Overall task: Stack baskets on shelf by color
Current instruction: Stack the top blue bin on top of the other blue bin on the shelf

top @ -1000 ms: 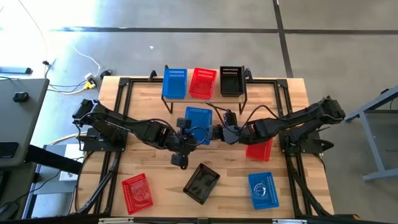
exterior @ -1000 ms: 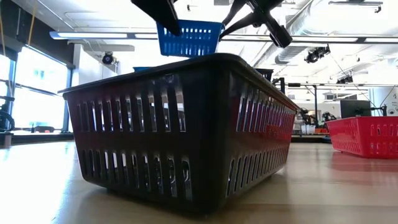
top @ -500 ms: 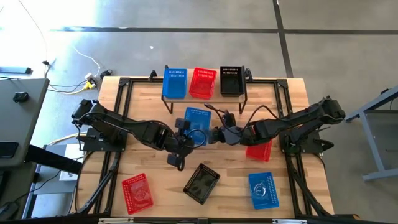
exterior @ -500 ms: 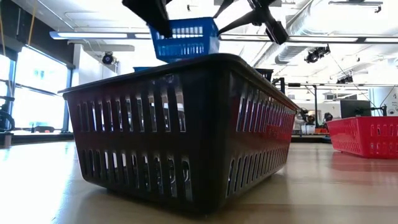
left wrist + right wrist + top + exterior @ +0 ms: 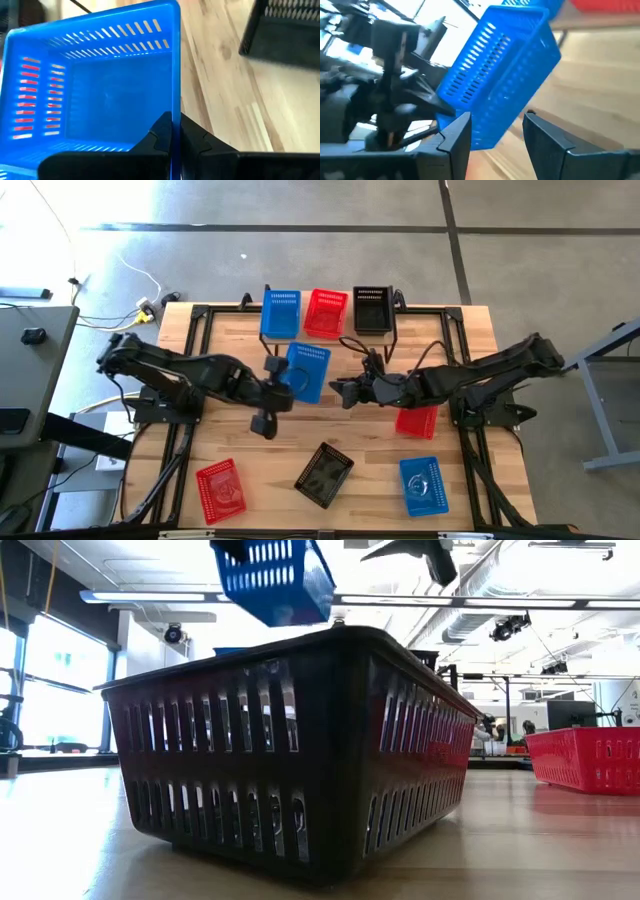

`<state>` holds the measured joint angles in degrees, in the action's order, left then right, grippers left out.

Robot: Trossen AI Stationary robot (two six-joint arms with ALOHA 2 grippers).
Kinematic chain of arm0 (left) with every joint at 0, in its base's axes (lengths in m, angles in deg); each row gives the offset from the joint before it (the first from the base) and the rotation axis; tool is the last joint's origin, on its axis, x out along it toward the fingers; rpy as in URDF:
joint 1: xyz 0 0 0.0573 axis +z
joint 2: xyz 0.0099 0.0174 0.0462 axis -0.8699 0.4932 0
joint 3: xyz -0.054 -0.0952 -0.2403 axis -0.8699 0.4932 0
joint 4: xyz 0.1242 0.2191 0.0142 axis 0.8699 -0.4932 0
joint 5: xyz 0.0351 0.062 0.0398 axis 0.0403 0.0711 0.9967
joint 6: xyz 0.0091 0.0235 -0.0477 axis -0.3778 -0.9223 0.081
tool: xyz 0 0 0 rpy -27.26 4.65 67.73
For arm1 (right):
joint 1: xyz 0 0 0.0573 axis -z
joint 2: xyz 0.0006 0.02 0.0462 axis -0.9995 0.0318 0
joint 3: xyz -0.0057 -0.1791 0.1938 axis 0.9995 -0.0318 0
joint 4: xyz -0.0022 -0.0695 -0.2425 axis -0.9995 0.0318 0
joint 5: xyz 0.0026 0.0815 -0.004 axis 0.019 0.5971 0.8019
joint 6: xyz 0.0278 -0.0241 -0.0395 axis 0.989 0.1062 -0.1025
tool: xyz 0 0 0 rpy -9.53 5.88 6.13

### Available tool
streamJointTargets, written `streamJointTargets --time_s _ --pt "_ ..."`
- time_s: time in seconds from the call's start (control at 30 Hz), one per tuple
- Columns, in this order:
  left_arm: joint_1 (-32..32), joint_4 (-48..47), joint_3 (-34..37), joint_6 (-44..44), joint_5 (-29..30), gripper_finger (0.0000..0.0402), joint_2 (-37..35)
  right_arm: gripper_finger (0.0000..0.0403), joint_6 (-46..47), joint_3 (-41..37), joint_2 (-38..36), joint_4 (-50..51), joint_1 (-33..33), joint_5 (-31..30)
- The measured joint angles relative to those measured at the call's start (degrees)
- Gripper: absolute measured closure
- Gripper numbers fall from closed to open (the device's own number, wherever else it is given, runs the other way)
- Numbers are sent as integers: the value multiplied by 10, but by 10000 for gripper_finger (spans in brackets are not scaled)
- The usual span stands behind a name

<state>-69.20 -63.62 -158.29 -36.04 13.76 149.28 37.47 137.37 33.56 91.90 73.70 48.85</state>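
Note:
A blue basket [image 5: 306, 370] hangs tilted above the table's middle, in front of the shelf [image 5: 392, 332], with my left gripper [image 5: 282, 376] shut on its left wall. In the low view the same basket [image 5: 272, 578] floats high above a black basket [image 5: 300, 740]. My right gripper [image 5: 343, 392] stands open just right of the blue basket, and its spread fingers [image 5: 456, 134] frame the basket's lower corner [image 5: 487, 132]. One blue [image 5: 280, 313], one red [image 5: 326, 312] and one black basket [image 5: 372, 310] stand side by side on the shelf. My left gripper pinches the blue basket's side wall [image 5: 175, 107] at its rim, one finger inside the basket and one outside. The fingers [image 5: 161, 136] come from the table's left. The basket is lifted clear of the table and tilted, its open top toward the wrist camera.
On the table's near half lie a red basket [image 5: 220, 486], a black basket [image 5: 323, 474] and a blue basket [image 5: 423, 485]. Another red basket [image 5: 417, 421] lies under my right arm. Bare wood stretches between the shelf and these.
My right gripper has let go of the blue basket, which both grippers held a second ago. My left gripper has carried it toward the table's left and far edges and upward. The basket has tipped from level to tilted.

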Motion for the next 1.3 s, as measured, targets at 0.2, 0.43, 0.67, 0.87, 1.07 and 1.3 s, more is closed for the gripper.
streamJointTargets --time_s 0.2,0.43,0.67,0.87,1.07,1.3 --pt "39 -19 0 -18 0 401 -56 242 -82 0 -33 -10 2 4" --pt "119 -23 -1 -50 -15 401 -109 242 -174 0 -83 -9 5 -1" --pt "228 -25 0 -112 -68 401 -137 242 -244 0 -127 -10 20 -3" --pt "322 -27 0 -169 -129 401 -135 242 -281 0 -152 -8 36 -2" --pt "399 -24 0 -205 -184 401 -121 242 -306 0 -159 -4 44 -2" --pt "447 -27 0 -237 -228 401 -82 242 -322 0 -160 -5 44 -1"
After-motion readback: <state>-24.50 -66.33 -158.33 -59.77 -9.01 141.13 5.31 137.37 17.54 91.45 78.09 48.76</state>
